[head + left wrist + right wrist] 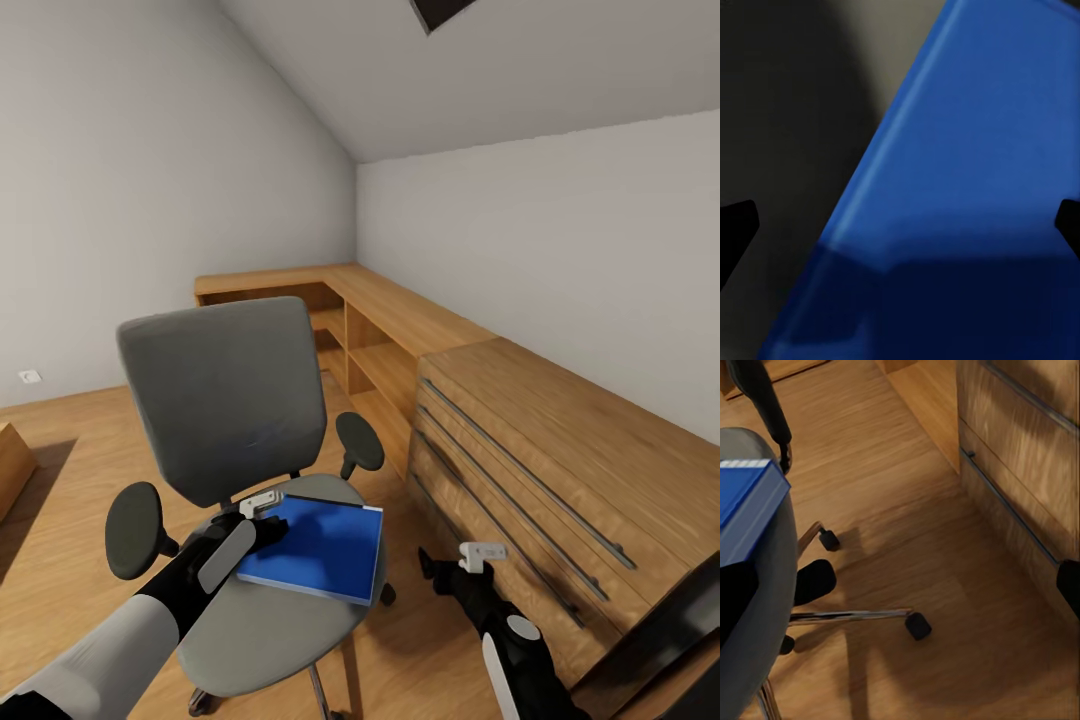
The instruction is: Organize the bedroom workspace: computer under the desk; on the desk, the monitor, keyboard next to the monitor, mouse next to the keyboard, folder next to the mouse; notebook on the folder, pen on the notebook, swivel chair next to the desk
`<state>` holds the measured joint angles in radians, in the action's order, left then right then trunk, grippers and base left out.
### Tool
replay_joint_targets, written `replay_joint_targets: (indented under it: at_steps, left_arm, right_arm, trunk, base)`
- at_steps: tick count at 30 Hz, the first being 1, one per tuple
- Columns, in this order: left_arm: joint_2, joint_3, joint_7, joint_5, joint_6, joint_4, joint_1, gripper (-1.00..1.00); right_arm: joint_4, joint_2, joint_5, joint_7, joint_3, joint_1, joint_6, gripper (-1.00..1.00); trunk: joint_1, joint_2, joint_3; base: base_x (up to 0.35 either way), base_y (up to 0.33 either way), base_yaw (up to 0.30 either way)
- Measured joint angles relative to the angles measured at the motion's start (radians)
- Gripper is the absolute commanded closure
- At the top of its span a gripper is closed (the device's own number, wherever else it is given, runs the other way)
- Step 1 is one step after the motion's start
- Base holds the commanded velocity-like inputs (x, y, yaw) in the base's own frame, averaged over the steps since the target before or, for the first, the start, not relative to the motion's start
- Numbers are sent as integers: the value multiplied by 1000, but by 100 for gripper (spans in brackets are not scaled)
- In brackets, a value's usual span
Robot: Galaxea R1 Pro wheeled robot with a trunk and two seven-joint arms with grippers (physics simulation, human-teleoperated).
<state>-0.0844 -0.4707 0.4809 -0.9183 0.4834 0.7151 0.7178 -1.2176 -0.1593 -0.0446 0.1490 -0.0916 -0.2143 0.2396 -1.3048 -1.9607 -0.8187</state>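
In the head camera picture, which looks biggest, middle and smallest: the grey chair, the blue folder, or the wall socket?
Largest to smallest, as they look in the head view:
1. swivel chair
2. folder, lying on its seat
3. wall socket, tiny, though it is farther from the camera, which makes it look even smaller.

Head cam high up, two wrist cams down low

Head view looks forward and down over the chair (225,400) and dresser (540,450). Left wrist cam sits right on top of the folder (975,187), super close. Right wrist cam looks down at the floor (915,510), sharing the folder's edge, chair base and dresser drawers with the head view.
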Motion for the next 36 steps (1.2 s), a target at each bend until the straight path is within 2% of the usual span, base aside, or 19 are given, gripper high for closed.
replay_joint_targets:
  at_steps: [6,11,24,30,36]
  left_arm:
    - [0,0,1,1,0,0,0,-100]
    - [-1,2,1,28,4,2,1,-100]
    - [0,0,-1,6,-1,2,0,-100]
    - [0,1,0,22,3,3,1,-100]
    - [0,1,0,18,2,5,0,-100]
  right_arm:
    - [-7,-1,0,-22,-1,0,-6,-100]
    - [-17,-1,0,-25,-1,0,-7,-100]
    - [-16,0,2,-25,-1,0,-7,-100]
    - [-16,0,1,-25,-1,0,-7,-100]
    - [-14,0,1,-25,-1,0,-7,-100]
  trunk:
    - [0,0,0]
    - [0,0,0]
    - [0,0,0]
    - [0,0,0]
    - [0,0,0]
  base:
    - [0,-16,0]
    - [0,-168,0]
    - [0,-28,0]
    - [-45,-87,0]
    - [-29,-43,0]
